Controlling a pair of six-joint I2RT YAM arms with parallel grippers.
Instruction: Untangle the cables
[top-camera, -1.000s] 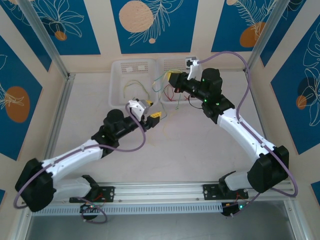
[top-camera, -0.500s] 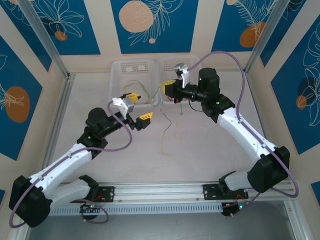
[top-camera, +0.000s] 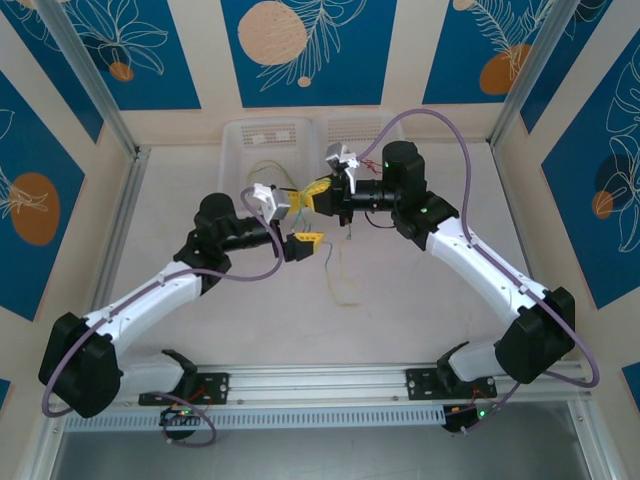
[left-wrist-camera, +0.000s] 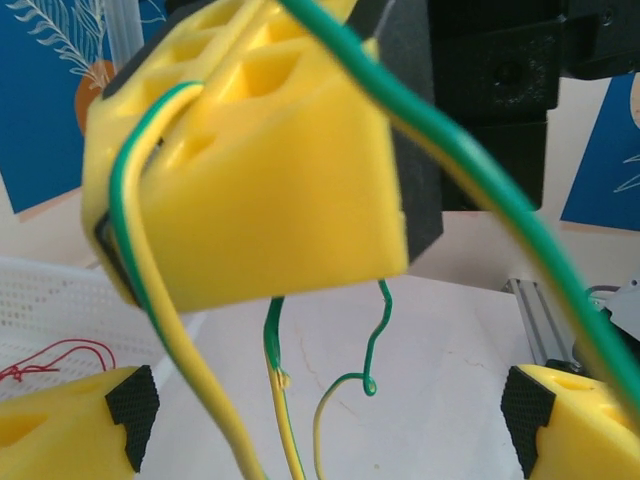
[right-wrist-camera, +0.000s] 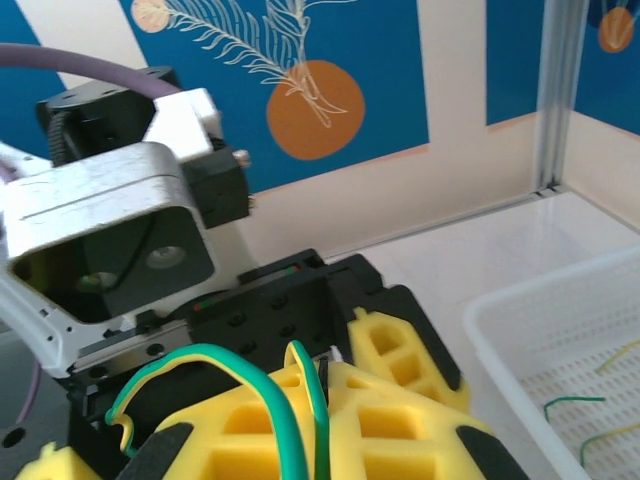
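My right gripper (top-camera: 318, 194) (right-wrist-camera: 327, 400) is shut on a yellow-green cable (right-wrist-camera: 300, 385) that loops over its yellow fingers. Below the gripper, the cable (top-camera: 340, 270) hangs in curly strands onto the table. In the left wrist view those strands (left-wrist-camera: 282, 400) dangle under the right gripper's fingers (left-wrist-camera: 250, 170). My left gripper (top-camera: 295, 222) (left-wrist-camera: 330, 420) is open. Its two fingers sit wide apart just in front of and below the right gripper, touching no cable. A thin red cable (top-camera: 375, 218) trails by the right wrist, and a red strand (left-wrist-camera: 50, 355) lies in a basket.
Two white baskets (top-camera: 240, 150) (top-camera: 352, 128) stand side by side at the back of the table. The left one holds a yellow-green wire (top-camera: 265, 170). In the right wrist view, a basket (right-wrist-camera: 500, 330) holds more thin wires (right-wrist-camera: 570, 405). Lavender arm cables (top-camera: 470, 150) arch overhead.
The right gripper has moved left, out over the table, carrying the yellow-green cable. The left arm has barely moved, and its open gripper is now close to the right gripper.
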